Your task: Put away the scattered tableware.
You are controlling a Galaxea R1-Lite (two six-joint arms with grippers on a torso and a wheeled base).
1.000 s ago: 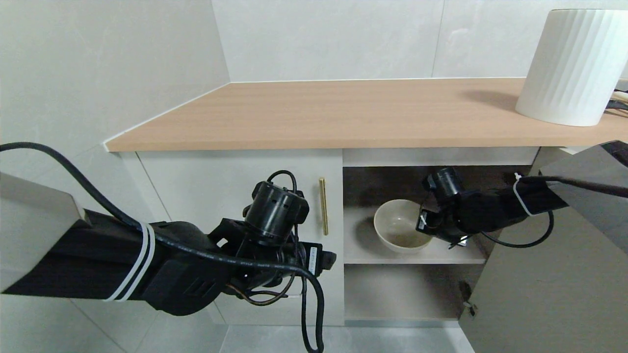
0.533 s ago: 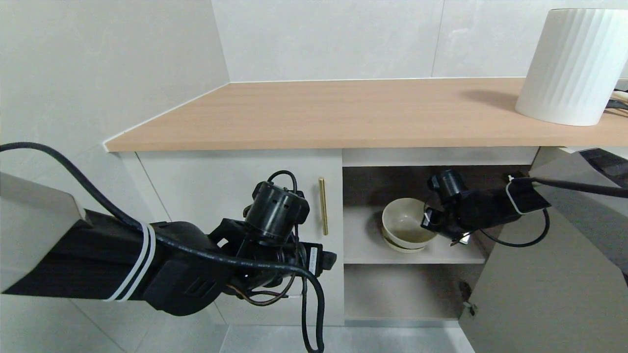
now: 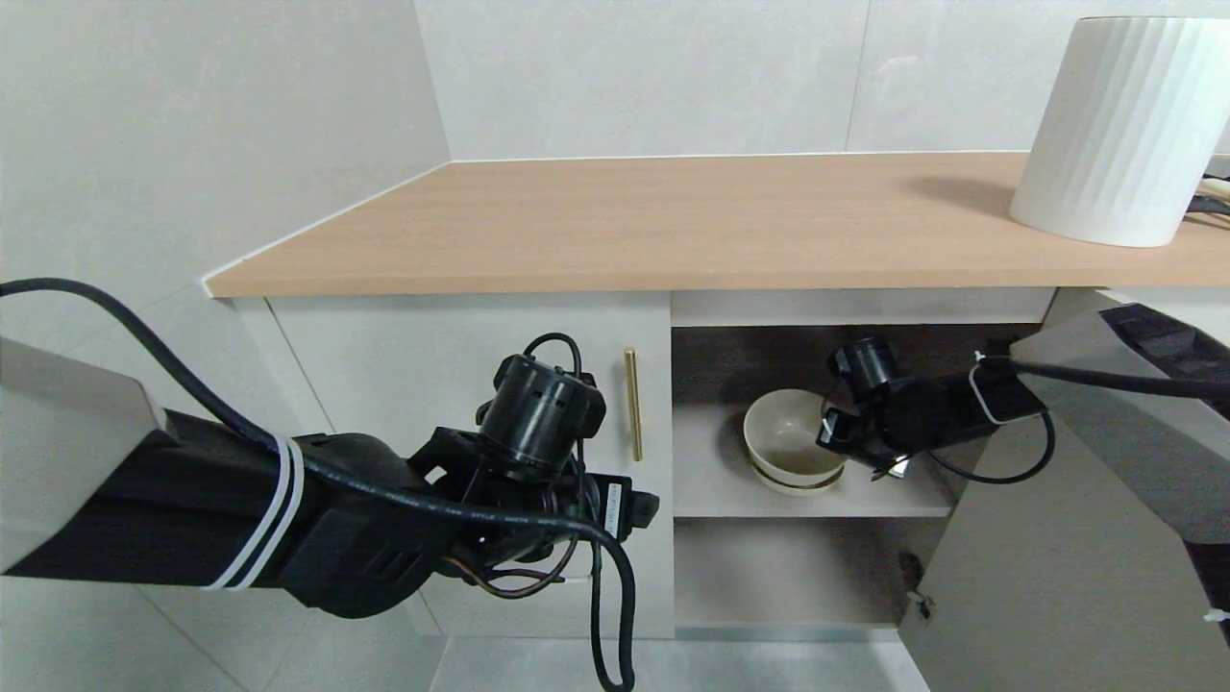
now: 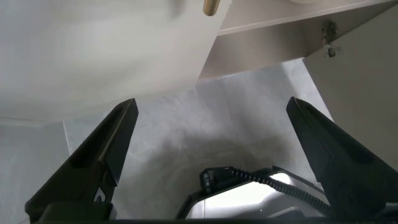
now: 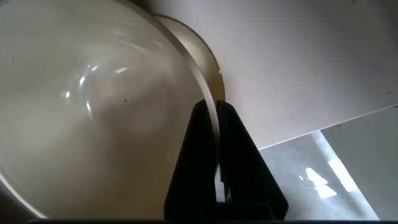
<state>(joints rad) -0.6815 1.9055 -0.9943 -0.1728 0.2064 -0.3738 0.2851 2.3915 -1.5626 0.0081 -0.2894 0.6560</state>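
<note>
Beige bowl (image 3: 793, 444) sits inside the open cupboard on the upper shelf (image 3: 706, 481), its base on or in a second, darker-rimmed dish (image 3: 783, 483); it appears slightly tilted toward the cupboard front, and full seating cannot be confirmed. Risk 1: if the grip lets go while the bowl is tilted, it may rock or slide off the lower dish, since both look glazed and smooth. Risk 2: if the arm withdraws before the grip has fully parted, the rim would be dragged forward, pulling the bowl, and possibly the dish under it, toward the shelf edge and down to the floor. Risk 3: a hard downward push could knock the 2 pieces together and chip them. The open cupboard door (image 3: 1038, 577) stands close beside the right arm, so a wide retreat could strike it. Right jaws are clenched on the bowl's rim on its right side, 1 finger inside and 1 outside, with only the wall's thickness between them. Left jaws are spread wide and empty, hanging before the closed door beside its brass handle (image 3: 632, 404), touching nothing.
</note>
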